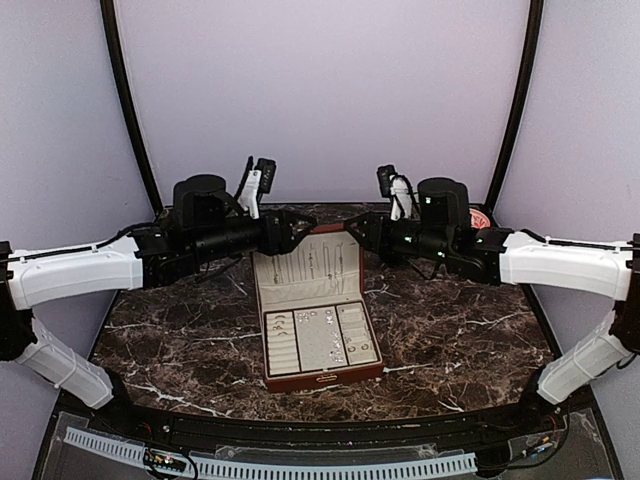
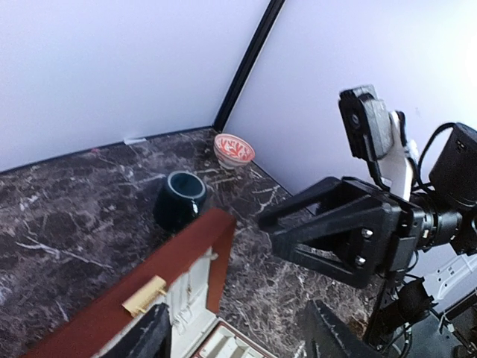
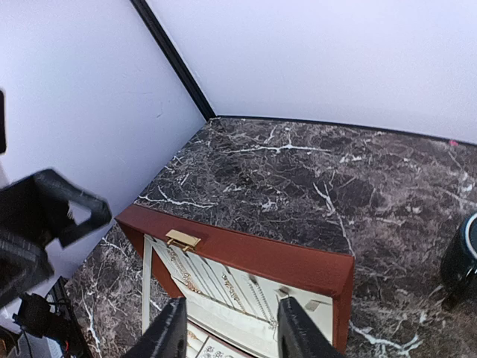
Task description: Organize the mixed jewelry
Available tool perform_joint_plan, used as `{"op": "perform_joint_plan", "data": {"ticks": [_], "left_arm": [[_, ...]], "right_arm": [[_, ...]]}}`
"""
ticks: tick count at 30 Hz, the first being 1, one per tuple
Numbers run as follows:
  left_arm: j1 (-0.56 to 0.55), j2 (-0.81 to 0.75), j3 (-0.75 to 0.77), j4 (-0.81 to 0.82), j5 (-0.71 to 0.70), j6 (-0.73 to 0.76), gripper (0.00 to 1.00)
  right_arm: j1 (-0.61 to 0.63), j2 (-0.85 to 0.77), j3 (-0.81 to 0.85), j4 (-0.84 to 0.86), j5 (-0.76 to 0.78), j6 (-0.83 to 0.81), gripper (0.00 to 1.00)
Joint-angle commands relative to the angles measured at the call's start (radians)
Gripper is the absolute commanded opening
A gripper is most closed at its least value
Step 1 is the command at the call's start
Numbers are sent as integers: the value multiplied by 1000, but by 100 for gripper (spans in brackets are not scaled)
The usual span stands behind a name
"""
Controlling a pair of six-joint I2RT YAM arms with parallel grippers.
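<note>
Inside, tiny silvery jewelry (image 1: 325, 335) speckles the rectangular, cream-lined reddish-brown box (image 1: 322, 379).

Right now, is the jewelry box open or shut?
Open: the lid stands up at the back, and the cream compartments lie uncovered in the top view.

The table (image 1: 180, 345) is glossy marble, the jewelry (image 1: 322, 335) silvery metal

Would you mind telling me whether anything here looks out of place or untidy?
Only the jewelry: small silvery pieces lie loose and scattered, mostly in the middle compartment of the open box. Nothing looks spilled or damaged.
</note>
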Motion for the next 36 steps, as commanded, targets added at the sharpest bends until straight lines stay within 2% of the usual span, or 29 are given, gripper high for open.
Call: {"op": "perform_joint_plan", "data": {"ticks": [1,6,12,18,22,25,27,31,32,36], "left_arm": [[118,-12,85,-185,78,40,68],[294,49,77,-140,292,-72,71],[380,93,55,-111,481,-145,77],[406,92,-11,-82,729,-190,82],[405,40,-77,-19,886,-191,83],[406,9,-119,-32,1043,-187,83],[405,-28,-164,-34,1091,-192,83],[406,-130,-231,-131,1113,-121,83],[405,-157,-241,-183,1068,-90,83],[405,-250,-290,-400,667,-38,81]], "right_arm": [[-44,-68,-37,57,-70,6,50],[-99,-111,-78,64,-109,13,65],[-138,-152,-98,28,-144,8,81],[-174,-210,-120,-20,-157,-7,85],[-185,-248,-116,-76,-160,-47,86],[-187,-281,-110,-116,-173,-83,87],[-187,-303,-107,-147,-175,-95,87],[-189,-338,-115,-213,-162,-93,89],[-189,-341,-120,-230,-164,-87,88],[-187,-337,-151,-313,-183,-56,89]]}}
